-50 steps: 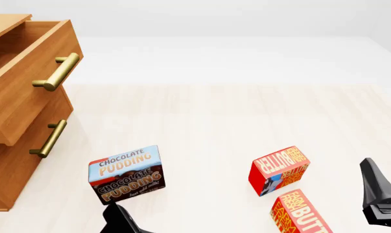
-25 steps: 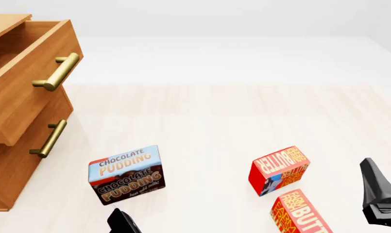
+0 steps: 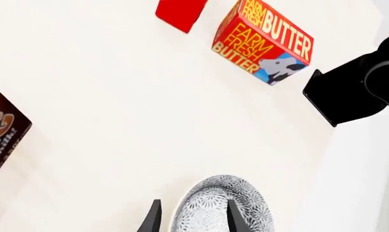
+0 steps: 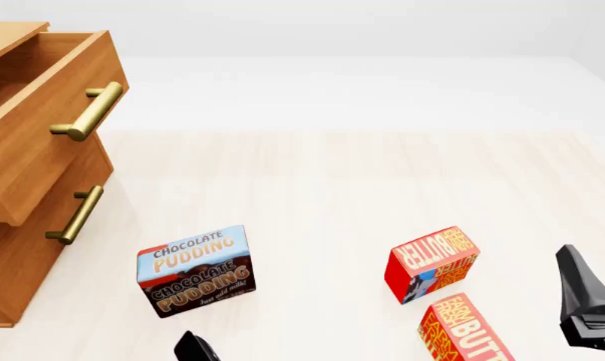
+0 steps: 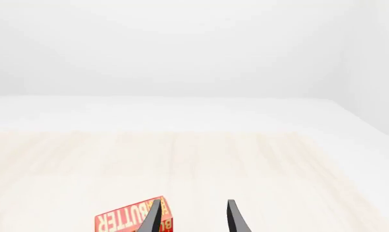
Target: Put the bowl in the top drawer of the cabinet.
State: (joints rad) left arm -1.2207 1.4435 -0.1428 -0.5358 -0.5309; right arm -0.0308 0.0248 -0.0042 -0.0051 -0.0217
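Left hand point(image 3: 190, 217) fingers astride bowl point(image 3: 221, 205)

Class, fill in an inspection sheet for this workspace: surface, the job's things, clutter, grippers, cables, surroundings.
Surface: pale wood-look table, flat, no spills seen.
Job's things: bowl shows only in the left wrist view, between the fingers; top drawer pulled open; cabinet at the table's left.
Clutter: chocolate pudding box; two butter boxes, close together.
Grippers: left gripper straddles the bowl's rim, grip not certain; right gripper open, holding nothing.
Cables: nothing seen.
Surroundings: plain white backdrop.
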